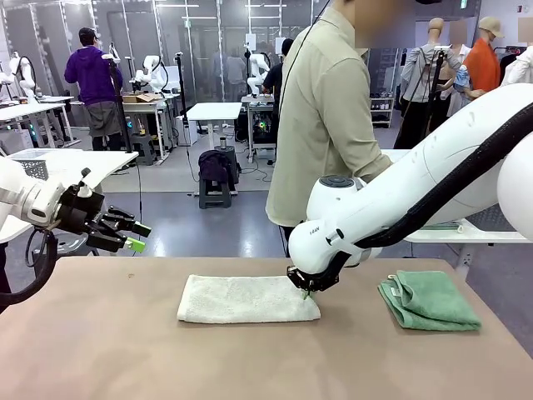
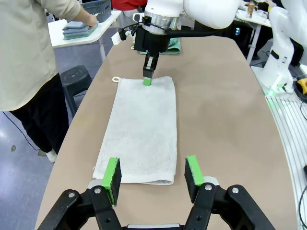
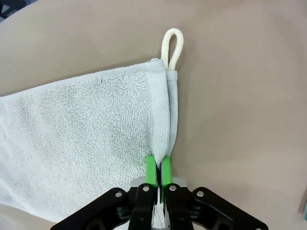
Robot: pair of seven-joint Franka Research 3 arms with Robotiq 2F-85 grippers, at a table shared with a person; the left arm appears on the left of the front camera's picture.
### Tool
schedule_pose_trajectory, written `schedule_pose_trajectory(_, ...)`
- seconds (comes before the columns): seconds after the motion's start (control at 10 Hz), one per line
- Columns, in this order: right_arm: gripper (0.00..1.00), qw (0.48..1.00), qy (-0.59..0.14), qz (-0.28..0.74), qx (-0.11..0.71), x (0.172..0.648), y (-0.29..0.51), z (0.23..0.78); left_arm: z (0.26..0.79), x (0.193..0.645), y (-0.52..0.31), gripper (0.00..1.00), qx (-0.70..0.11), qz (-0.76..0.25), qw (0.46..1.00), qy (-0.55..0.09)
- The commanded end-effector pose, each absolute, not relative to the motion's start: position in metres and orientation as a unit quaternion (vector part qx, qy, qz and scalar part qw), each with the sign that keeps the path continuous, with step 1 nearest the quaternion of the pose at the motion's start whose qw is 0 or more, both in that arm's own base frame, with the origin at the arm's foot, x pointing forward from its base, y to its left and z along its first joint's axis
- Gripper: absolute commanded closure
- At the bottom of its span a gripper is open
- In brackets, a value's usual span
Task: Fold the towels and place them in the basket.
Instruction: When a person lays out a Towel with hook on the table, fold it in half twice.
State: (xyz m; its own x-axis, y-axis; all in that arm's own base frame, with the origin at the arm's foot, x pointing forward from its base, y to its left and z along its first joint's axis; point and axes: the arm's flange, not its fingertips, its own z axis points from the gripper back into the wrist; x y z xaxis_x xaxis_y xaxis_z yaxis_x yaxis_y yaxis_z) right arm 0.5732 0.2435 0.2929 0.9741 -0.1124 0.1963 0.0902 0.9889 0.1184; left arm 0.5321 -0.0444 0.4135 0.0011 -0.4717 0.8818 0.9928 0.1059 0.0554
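Note:
The cream white towel point(image 1: 246, 298) lies flat on the tan table, folded into a long strip, with its corner loop point(image 3: 172, 48) at the far right corner. My right gripper point(image 1: 304, 290) is shut on that towel's right edge and pinches the hem point(image 3: 162, 139) between its green pads. The mint green towel point(image 1: 429, 300) lies folded on the table farther right. My left gripper point(image 1: 137, 237) hangs open above the table's left end, apart from the white towel point(image 2: 141, 129). A dark grey basket point(image 2: 98, 5) stands on a white side table beyond the far edge.
A person point(image 1: 329, 125) stands at the far side of the table, one hand on a stack of folded cloths point(image 2: 76, 29) on the side table. A black stool point(image 2: 76, 79) stands beside the table. Bare tabletop point(image 1: 92, 342) lies in front of the white towel.

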Motion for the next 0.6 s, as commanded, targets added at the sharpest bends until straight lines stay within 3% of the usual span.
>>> schedule_pose_trajectory(0.0,1.0,0.992,-0.102,-0.067,0.033,0.576,0.248,0.29,0.415,0.531,-0.044,0.31,-0.326,-0.584,0.627,-0.4)
schedule_pose_trajectory(0.5,1.0,0.993,-0.109,-0.043,0.018,0.568,0.219,0.318,0.415,0.531,-0.044,0.31,-0.326,-0.584,0.627,-0.4)
